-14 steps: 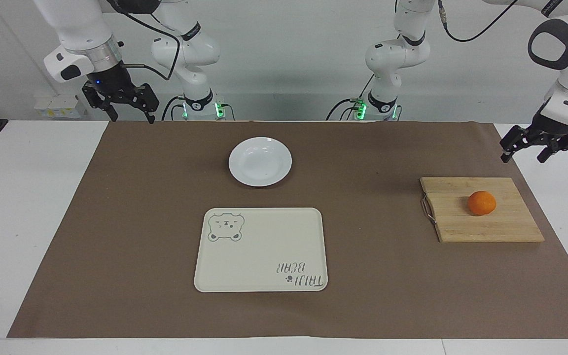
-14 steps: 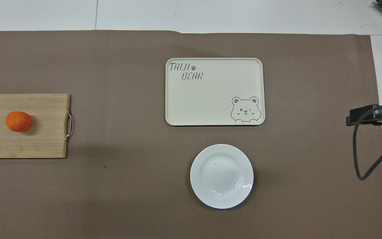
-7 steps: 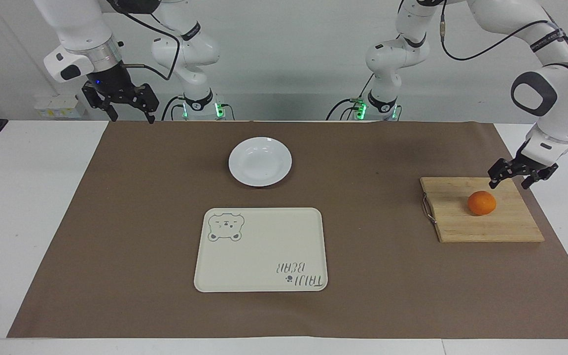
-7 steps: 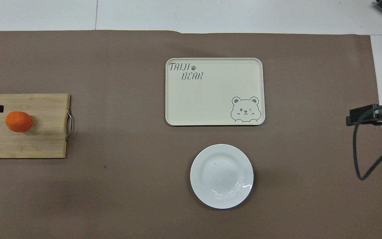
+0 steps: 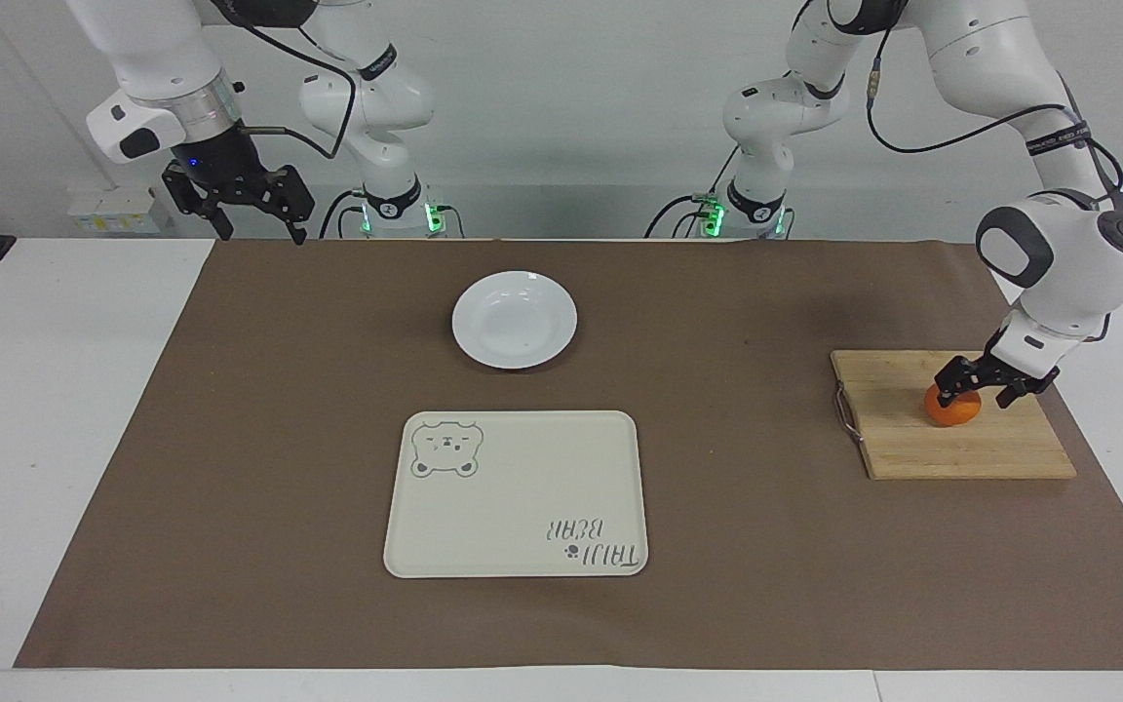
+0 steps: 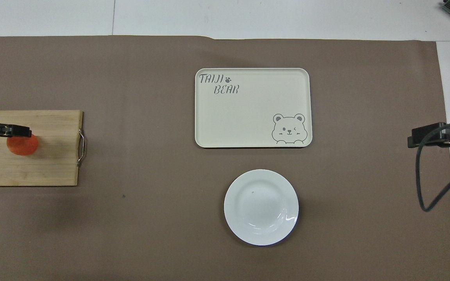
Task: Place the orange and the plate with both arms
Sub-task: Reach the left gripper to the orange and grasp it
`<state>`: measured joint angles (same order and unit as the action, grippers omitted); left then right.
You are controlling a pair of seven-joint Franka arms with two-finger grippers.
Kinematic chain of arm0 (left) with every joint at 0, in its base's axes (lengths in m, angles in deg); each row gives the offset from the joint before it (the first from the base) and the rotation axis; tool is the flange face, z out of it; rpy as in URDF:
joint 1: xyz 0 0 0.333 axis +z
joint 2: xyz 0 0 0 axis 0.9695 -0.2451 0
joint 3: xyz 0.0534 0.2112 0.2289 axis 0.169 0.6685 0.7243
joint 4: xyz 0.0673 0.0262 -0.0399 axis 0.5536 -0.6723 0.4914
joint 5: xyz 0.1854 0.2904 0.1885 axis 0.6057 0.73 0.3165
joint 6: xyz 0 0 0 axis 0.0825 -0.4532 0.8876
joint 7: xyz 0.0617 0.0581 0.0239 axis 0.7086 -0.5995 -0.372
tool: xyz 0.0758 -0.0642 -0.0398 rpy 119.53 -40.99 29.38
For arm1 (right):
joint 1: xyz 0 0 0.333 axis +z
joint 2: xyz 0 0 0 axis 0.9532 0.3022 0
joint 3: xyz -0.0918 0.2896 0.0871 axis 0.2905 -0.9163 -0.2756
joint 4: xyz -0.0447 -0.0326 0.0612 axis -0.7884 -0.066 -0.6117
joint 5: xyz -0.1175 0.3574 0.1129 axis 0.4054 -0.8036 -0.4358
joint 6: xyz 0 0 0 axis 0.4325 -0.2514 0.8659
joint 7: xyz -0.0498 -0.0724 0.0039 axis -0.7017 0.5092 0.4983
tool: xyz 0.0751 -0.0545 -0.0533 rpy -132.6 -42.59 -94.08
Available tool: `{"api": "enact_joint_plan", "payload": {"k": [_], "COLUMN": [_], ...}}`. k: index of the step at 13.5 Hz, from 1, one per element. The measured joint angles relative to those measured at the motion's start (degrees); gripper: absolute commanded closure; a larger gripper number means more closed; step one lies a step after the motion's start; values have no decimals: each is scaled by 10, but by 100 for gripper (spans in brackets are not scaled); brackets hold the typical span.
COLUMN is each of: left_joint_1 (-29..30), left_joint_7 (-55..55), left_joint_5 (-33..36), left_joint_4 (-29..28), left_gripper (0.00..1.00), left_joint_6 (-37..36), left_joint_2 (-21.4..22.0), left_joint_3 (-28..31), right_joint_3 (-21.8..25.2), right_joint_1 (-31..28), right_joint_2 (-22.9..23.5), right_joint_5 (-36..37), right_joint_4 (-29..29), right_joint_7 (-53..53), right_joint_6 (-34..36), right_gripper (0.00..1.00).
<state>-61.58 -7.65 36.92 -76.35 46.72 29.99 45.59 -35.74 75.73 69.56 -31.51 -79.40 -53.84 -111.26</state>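
The orange (image 5: 952,410) lies on a wooden cutting board (image 5: 961,448) at the left arm's end of the table; it also shows in the overhead view (image 6: 22,146). My left gripper (image 5: 977,390) is open and low over the orange, with a finger on either side of its top. The white plate (image 5: 514,320) sits on the brown mat in the middle of the table, near the robots. My right gripper (image 5: 254,222) is open and empty, held up over the mat's edge at the right arm's end, where the arm waits.
A cream tray (image 5: 516,494) with a bear drawing lies on the mat, farther from the robots than the plate. The cutting board has a metal handle (image 5: 844,413) on its side toward the tray. A brown mat (image 5: 230,439) covers most of the table.
My left gripper has come down from above the board onto the orange. The right arm, plate, tray and orange have not moved.
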Motion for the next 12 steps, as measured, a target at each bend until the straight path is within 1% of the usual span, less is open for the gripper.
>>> {"api": "enact_joint_plan", "payload": {"k": [5,6,8,9,10,11,12], "left_joint_1": [0,1,1,1,1,1,1], "left_joint_7": [0,0,0,0,0,0,0], "left_joint_5": [0,0,0,0,0,0,0], "left_joint_4": [-10,-12,-14,-14,-14,-13,-13], "left_gripper": [0,10,69,85,96,100,100], "left_joint_6": [14,15,15,15,15,15,15], "left_joint_2": [-14,-14,-14,-14,-13,-12,-12], "left_joint_3": [0,0,0,0,0,0,0], "right_joint_3": [0,0,0,1,1,2,2], "right_joint_1": [0,0,0,0,0,0,0], "right_joint_2": [0,0,0,0,0,0,0], "right_joint_5": [0,0,0,0,0,0,0], "right_joint_4": [0,0,0,0,-1,-1,-1], "right_joint_7": [0,0,0,0,0,0,0], "right_joint_6": [-4,-8,-12,-12,-13,-13,-13], "right_gripper": [0,0,0,0,0,0,0]}}
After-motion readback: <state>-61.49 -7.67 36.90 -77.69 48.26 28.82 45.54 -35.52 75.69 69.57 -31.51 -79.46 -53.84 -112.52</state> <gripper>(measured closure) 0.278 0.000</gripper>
